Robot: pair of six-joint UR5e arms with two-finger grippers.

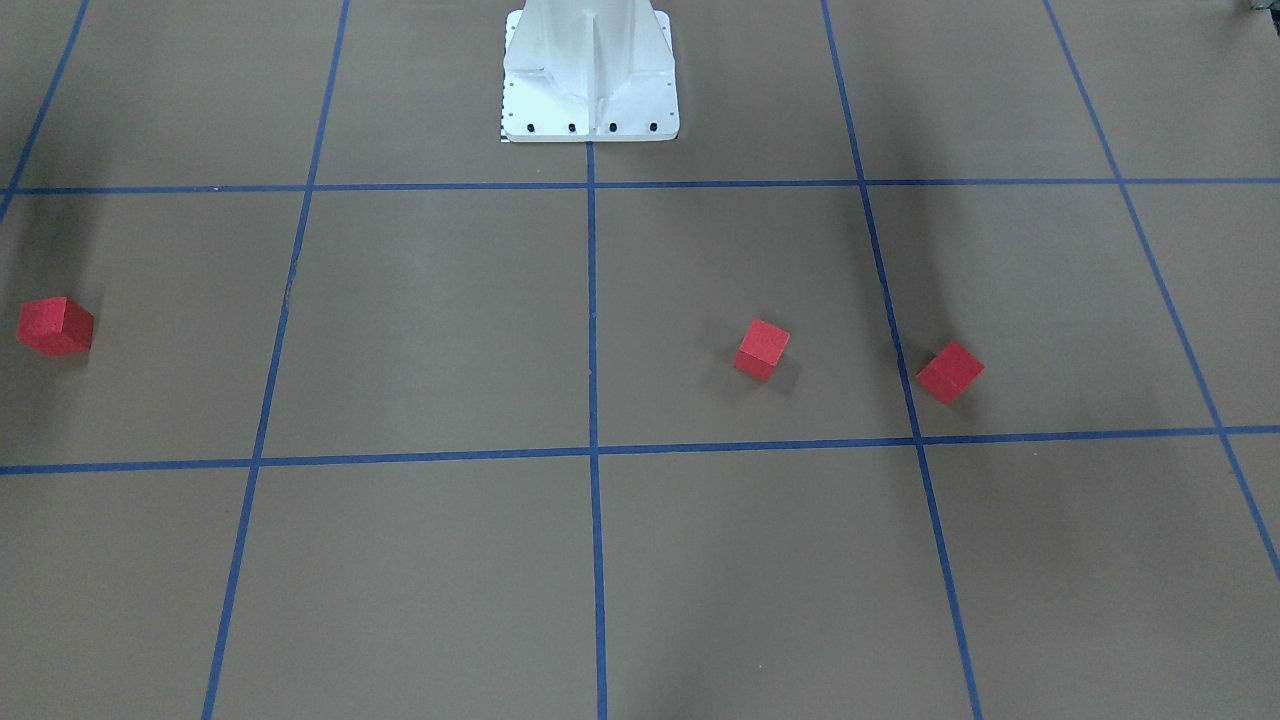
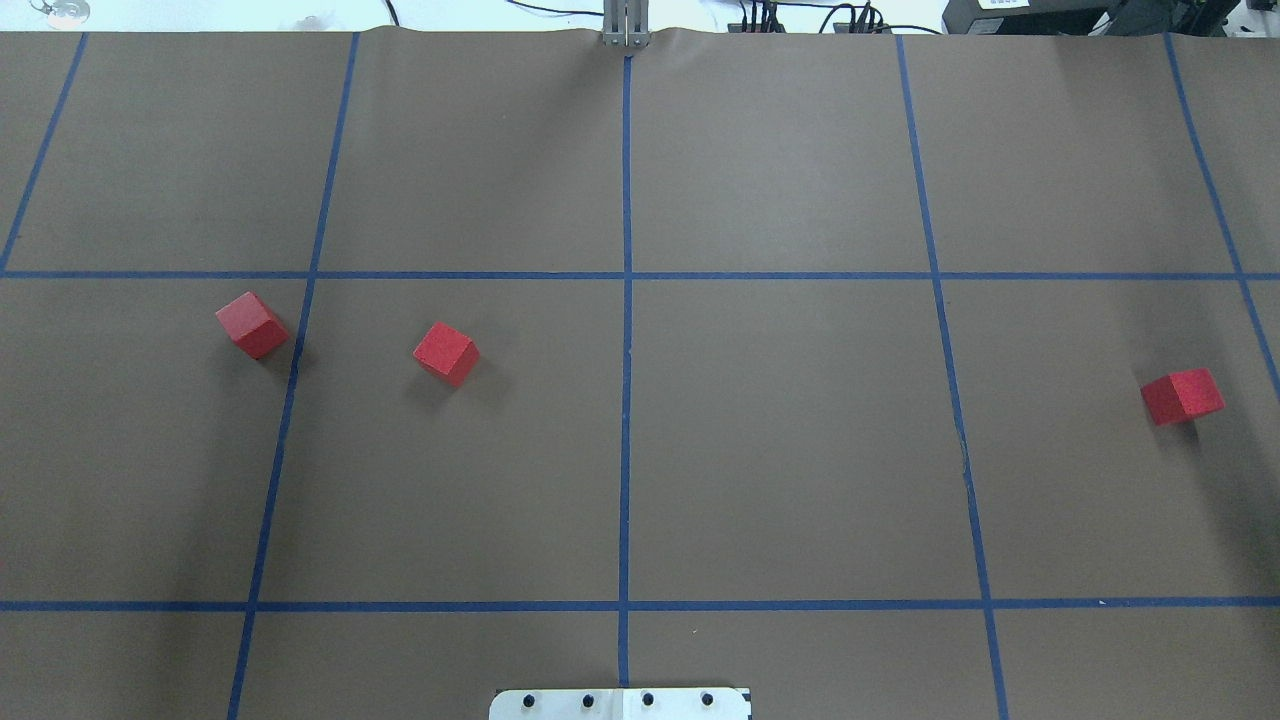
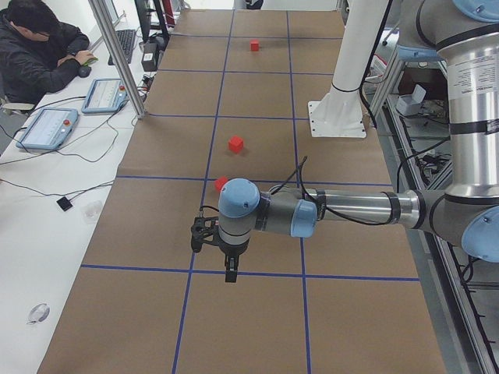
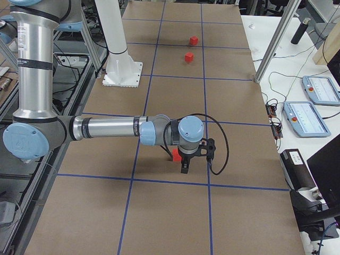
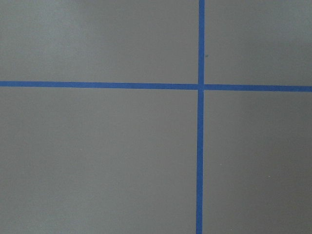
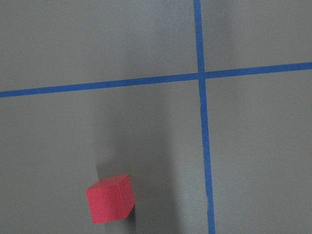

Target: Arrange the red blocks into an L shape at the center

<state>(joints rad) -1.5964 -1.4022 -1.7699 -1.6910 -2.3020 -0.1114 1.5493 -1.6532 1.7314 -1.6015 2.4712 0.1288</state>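
Note:
Three red blocks lie apart on the brown gridded surface. One red block (image 2: 252,325) (image 1: 950,372) sits far on my left side, a second red block (image 2: 446,352) (image 1: 762,349) lies nearer the middle, and the third red block (image 2: 1183,396) (image 1: 55,326) (image 6: 110,198) is far on my right. The center (image 2: 627,275) (image 1: 594,452) is bare tape. My left gripper (image 3: 231,269) hangs over the paper near a tape crossing (image 5: 200,87). My right gripper (image 4: 184,166) hovers just beside the third block. I cannot tell whether either gripper is open or shut.
The white robot pedestal (image 1: 590,80) (image 2: 620,703) stands on the middle line at the near edge. A seated person (image 3: 39,47) and control tablets (image 3: 47,128) (image 4: 313,87) are on the side bench. Metal posts (image 3: 117,54) (image 4: 273,42) rise at the far edge.

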